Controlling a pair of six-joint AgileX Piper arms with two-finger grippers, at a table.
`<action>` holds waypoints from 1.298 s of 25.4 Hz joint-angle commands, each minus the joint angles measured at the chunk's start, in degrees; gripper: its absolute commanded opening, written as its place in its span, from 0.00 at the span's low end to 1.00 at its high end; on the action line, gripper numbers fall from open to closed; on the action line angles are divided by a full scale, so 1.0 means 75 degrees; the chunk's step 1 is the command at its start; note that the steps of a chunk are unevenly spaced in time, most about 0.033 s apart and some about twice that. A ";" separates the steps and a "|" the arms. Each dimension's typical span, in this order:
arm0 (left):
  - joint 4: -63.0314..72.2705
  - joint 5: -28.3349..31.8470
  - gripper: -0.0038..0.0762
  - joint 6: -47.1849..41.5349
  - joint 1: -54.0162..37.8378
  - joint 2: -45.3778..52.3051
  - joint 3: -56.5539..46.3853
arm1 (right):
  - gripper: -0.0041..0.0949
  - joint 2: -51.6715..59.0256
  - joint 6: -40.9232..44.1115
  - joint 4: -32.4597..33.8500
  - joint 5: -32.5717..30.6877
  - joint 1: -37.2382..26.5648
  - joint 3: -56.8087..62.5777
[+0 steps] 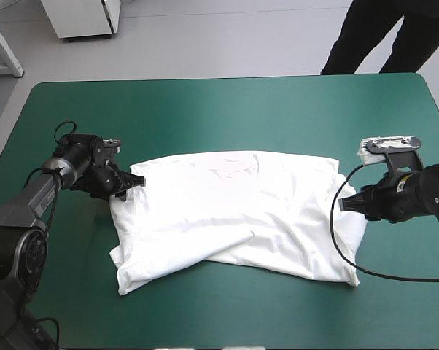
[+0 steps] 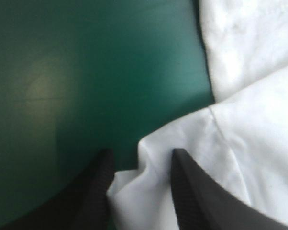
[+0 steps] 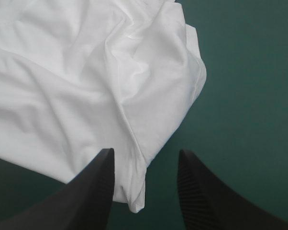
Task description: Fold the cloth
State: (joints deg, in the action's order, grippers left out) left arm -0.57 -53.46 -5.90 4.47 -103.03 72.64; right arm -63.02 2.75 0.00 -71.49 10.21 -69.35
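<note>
The white T-shirt (image 1: 234,211) lies spread on the teal-green cover, partly folded, with a wrinkled flap across its near side. My left gripper (image 1: 132,182) is at the shirt's left edge. In the left wrist view its fingers stand open and a corner of the T-shirt (image 2: 149,182) sits between them. My right gripper (image 1: 347,204) is at the shirt's right edge. Its fingers also stand open, one over the T-shirt's (image 3: 86,86) sleeve fold (image 3: 134,191) and the other over bare cover.
Bare teal-green cover (image 1: 227,109) stretches beyond the shirt toward the table's far edge, and a strip of it runs along the near edge (image 1: 241,313).
</note>
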 commanded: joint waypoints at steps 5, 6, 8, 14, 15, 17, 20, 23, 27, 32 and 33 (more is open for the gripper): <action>-0.0136 -0.0023 0.02 -0.0046 -0.0012 0.0421 0.0048 | 0.42 0.0125 -0.0004 0.0064 -0.0006 -0.0010 -0.0245; -0.0136 0.0014 0.02 -0.0029 -0.0012 0.0613 0.0048 | 0.42 0.0125 -0.0004 0.0064 -0.0006 -0.0010 -0.0245; -0.0096 0.0083 0.02 0.0003 -0.0012 0.1053 0.0062 | 0.42 0.0125 -0.0004 0.0062 -0.0006 -0.0010 -0.0245; 0.2119 0.0455 0.02 0.1288 0.0245 0.1907 0.0062 | 0.39 0.0125 -0.0004 0.0000 -0.0006 -0.0010 -0.0245; 0.2338 0.0506 0.02 0.1390 0.0386 0.1907 0.0062 | 0.39 0.0125 -0.0004 0.0000 -0.0006 -0.0010 -0.0245; 0.2540 0.0630 0.02 0.1543 0.0772 0.1855 0.0062 | 0.39 0.0125 -0.0004 -0.0041 -0.0006 -0.0010 -0.0245; 0.2552 0.1015 0.02 0.1610 0.1421 0.1742 0.0062 | 0.39 0.0125 -0.0004 -0.0055 -0.0006 -0.0010 -0.0259; 0.2552 0.1314 0.02 0.1543 0.1894 0.1538 0.0062 | 0.39 0.0125 0.0022 -0.0055 -0.0006 -0.0010 -0.0258; 0.2547 0.1218 0.02 0.1271 0.1994 0.1053 0.0062 | 0.39 0.0125 0.0022 -0.0055 -0.0006 -0.0010 -0.0258; 0.2241 0.1005 0.02 0.1271 0.1977 0.0562 0.0062 | 0.39 0.0125 0.0022 -0.0055 -0.0006 -0.0010 -0.0258; 0.2155 0.0952 0.02 0.1271 0.1977 0.0479 0.0062 | 0.39 0.0125 0.0022 -0.0055 -0.0006 -0.0010 -0.0258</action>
State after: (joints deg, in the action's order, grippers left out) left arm 16.08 -46.48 4.13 19.20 -100.51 71.69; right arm -63.02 3.08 -0.35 -71.49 10.21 -69.35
